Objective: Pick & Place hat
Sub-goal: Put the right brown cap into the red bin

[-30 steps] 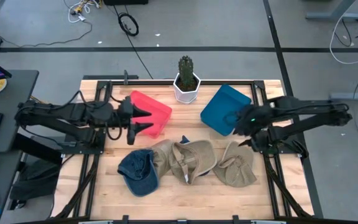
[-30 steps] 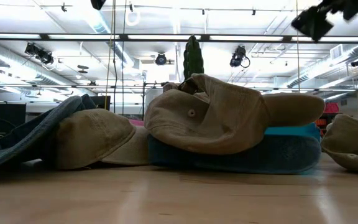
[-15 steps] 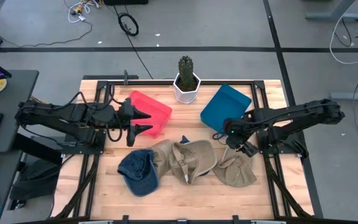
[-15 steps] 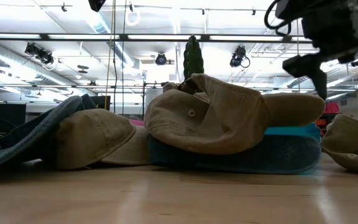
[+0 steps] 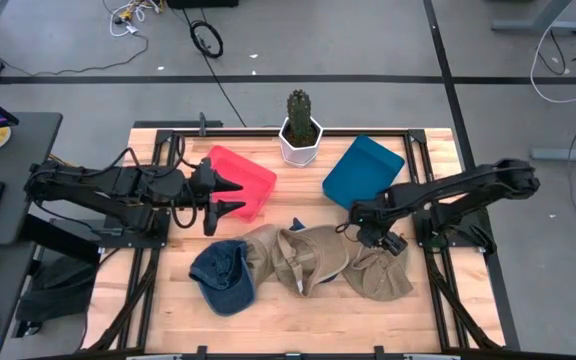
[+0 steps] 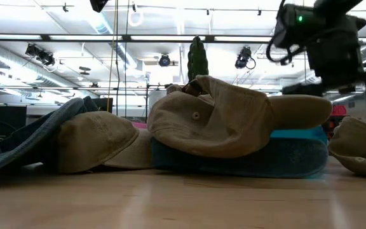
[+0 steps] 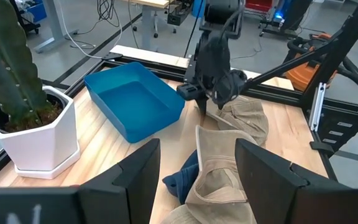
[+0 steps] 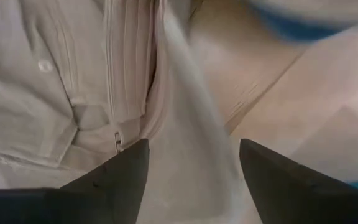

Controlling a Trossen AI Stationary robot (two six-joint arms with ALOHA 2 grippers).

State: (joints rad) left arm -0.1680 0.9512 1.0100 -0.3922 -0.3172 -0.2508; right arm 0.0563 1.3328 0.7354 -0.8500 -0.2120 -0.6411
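Right gripper (image 5: 366, 232) hangs low over the tan corduroy caps, its two dark fingers (image 8: 114, 177) spread apart with nothing between them; one finger stands on each side of a beige cap brim (image 8: 179, 134), over the back edge of the right-hand tan cap (image 5: 378, 268). Whether the fingertips touch the cloth cannot be told. These caps lie in a row on the wooden table (image 5: 288, 325), with a blue denim cap (image 5: 223, 275) at the left end. Behind them sit a blue plastic bin (image 5: 363, 172), a red plastic bin (image 5: 243, 180) and a potted cactus in a white pot (image 5: 300, 128). Left gripper (image 5: 230, 192) waits beside the red bin, jaws apart and empty.
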